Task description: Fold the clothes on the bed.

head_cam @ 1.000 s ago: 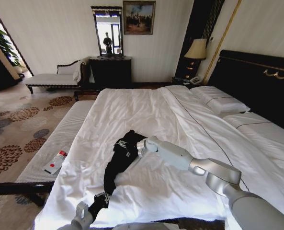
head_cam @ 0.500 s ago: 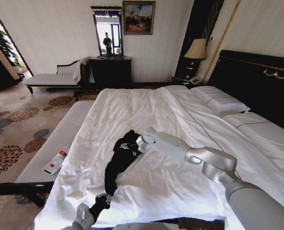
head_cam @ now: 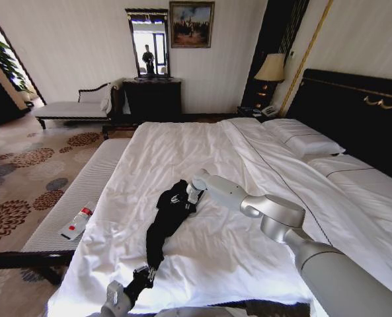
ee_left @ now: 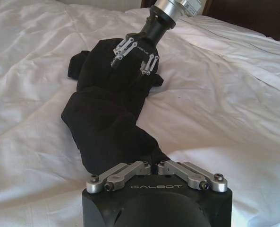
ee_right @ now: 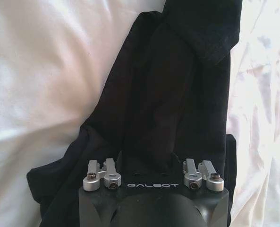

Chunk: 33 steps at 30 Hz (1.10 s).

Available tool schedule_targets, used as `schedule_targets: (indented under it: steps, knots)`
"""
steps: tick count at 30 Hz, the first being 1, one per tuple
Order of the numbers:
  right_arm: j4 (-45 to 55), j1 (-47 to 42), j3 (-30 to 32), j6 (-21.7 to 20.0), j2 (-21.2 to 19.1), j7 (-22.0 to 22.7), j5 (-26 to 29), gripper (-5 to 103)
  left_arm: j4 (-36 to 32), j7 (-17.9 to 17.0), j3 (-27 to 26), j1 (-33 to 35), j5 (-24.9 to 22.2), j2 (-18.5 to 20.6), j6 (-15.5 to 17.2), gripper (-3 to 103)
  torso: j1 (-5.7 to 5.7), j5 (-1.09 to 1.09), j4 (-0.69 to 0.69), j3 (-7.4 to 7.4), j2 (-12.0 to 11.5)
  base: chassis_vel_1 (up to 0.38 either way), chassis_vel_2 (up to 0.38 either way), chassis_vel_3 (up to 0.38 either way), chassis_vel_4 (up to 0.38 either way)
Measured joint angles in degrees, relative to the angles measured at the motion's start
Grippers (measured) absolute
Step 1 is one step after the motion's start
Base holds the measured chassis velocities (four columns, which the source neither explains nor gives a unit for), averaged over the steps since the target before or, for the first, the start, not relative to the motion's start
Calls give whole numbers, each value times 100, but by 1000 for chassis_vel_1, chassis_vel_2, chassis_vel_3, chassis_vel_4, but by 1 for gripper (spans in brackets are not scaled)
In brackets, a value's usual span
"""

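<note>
Garment: soft black cotton T-shirt (head_cam: 164, 223) roped along white-sheeted bed (head_cam: 248, 165), my left gripper (ee_left: 156, 166) clamped on one end and right gripper (ee_left: 133, 57) still closing on the other to stretch it flat.

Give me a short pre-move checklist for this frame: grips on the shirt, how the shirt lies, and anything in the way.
1. Left gripper on the near end of the black T-shirt: ok, it looks shut on the cloth.
2. Right gripper on the far end: not ok yet; it is still partly open, closing on the cloth.
3. Shirt spread flat for folding: not ok, it lies bunched in a long narrow strip between the grippers.
4. Shirt fully on the bed: ok, all of it rests on the white sheet.
5. Bedding smooth underneath: not ok, the sheet is wrinkled around the shirt.
6. Bottle on the grey bench: ok, well apart from the shirt.
</note>
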Motion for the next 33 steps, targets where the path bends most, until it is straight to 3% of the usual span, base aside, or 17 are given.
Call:
schedule_targets:
  steps: [1, 5, 7, 9, 10, 13, 15, 17, 26, 32, 33]
  knots:
    - [0, 0, 0, 0, 0, 0, 0, 59, 0, 0, 0, 0, 0, 0, 0, 2, 0, 0, 0, 0, 0, 0, 0, 0, 0]
    - [122, -1, -13, -3, -67, -2, 52, 37, 2, 2, 1, -16, -10, 5, -4, 2, 0, 0, 0, 0, 0, 0, 0, 0, 0]
    - [125, -1, -15, -4, -71, -2, 59, 37, 2, 2, 2, -21, -11, 5, -5, 2, 0, 1, 0, 0, 0, 0, 0, 0, 0]
    - [153, -1, -19, -6, -99, 3, 91, 27, 4, 3, 16, -45, -15, 8, -5, 2, 0, 0, 0, 0, 0, 0, 0, 0, 0]
    - [153, -1, -19, -6, -99, 3, 91, 27, 4, 3, 16, -45, -15, 8, -5, 2, 0, 0, 0, 0, 0, 0, 0, 0, 0]
    - [290, -2, -31, -12, -171, 9, 171, 10, 3, 3, 21, -50, -20, 9, -5, 2, 0, 0, 0, 0, 0, 0, 0, 0, 0]
    - [319, -2, -32, -12, -187, 11, 195, 10, 3, 3, 21, -50, -20, 8, -5, 2, 0, 1, 0, 0, 0, 0, 0, 0, 0]
    - [440, 7, -45, -16, -252, 16, 305, 3, 4, 3, 19, -41, -20, 7, -5, 2, 0, 1, 0, 0, 0, 0, 0, 0, 0]
    - [958, 68, 81, -139, -597, 60, 915, 3, 17, 4, -81, -38, -30, 4, -20, 2, 0, 1, 1, 0, 0, 0, 0, 0, 0]
    - [1407, 112, 339, -528, -1176, 144, 1800, 3, -127, -29, -352, -151, -278, 7, 11, 2, 0, 2, 3, 0, 0, 0, 0, 0, 0]
    - [1607, 127, 519, -765, -1555, 218, 2189, 3, -257, -87, -492, -311, -448, 22, 82, 2, 0, 2, 2, 0, 0, 0, 0, 0, 0]
